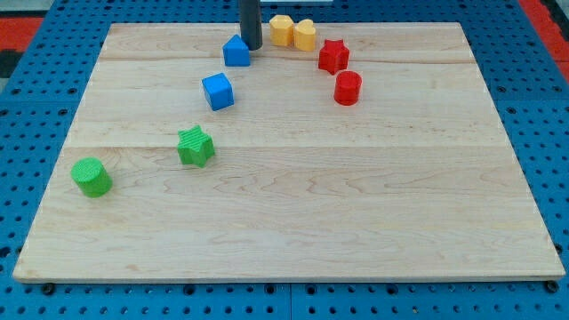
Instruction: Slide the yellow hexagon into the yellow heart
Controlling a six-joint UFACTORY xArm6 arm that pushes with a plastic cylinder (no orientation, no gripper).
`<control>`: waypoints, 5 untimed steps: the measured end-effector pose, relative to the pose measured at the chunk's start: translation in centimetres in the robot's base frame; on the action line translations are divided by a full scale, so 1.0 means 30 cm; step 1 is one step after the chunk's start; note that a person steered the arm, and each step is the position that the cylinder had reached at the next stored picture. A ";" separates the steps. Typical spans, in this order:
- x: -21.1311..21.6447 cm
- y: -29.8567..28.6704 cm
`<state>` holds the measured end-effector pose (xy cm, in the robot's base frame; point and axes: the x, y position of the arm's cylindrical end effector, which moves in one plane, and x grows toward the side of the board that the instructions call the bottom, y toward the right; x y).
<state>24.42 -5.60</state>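
Note:
The yellow hexagon (281, 29) sits near the view's top centre of the wooden board. The yellow heart (305, 35) is right beside it on the right, and the two touch. My tip (252, 47) is the lower end of the dark rod, just left of the yellow hexagon with a small gap. It stands right next to a blue block (236, 52), at that block's upper right corner.
A blue cube (218, 92) lies below the tip. A red star (333, 56) and a red cylinder (348, 88) lie right of the yellow pair. A green star (196, 147) and a green cylinder (92, 177) sit at the left.

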 end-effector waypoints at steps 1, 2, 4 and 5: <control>0.019 -0.048; -0.049 -0.083; -0.172 0.058; -0.174 0.107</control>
<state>19.21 -2.39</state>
